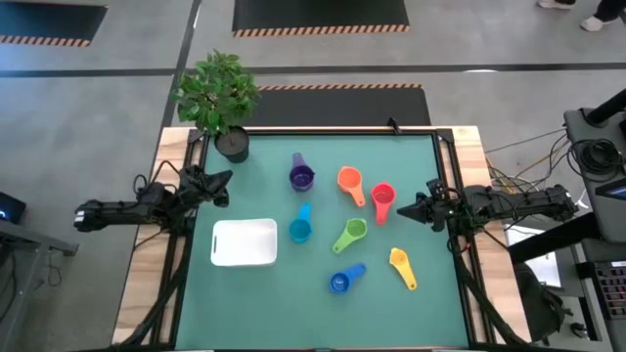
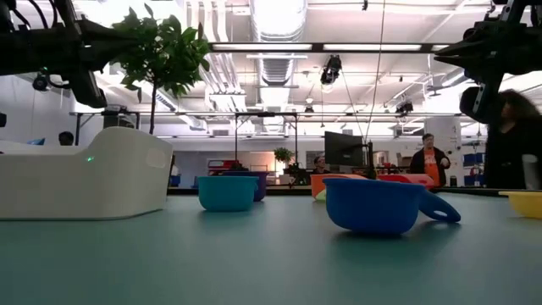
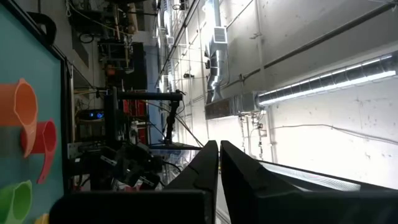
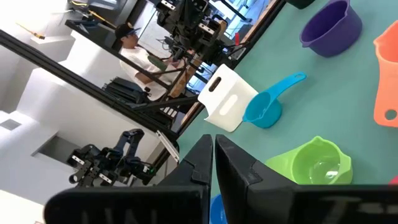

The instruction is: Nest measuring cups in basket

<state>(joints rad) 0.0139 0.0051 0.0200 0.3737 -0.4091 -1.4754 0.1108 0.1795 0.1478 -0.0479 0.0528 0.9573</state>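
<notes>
- We judge no cup is nested yet: the white basket (image 1: 245, 242) sits empty on the green counter (image 1: 421, 176).
- Both tools, left tool (image 1: 220, 180) and right tool (image 1: 403, 209), hover at the counter's sides with fingers together, holding nothing.
- Seven smooth plastic measuring cups (image 1: 351, 234) lie scattered right of the basket.
- Next, we would open a tool and pinch a flat handle.
</notes>
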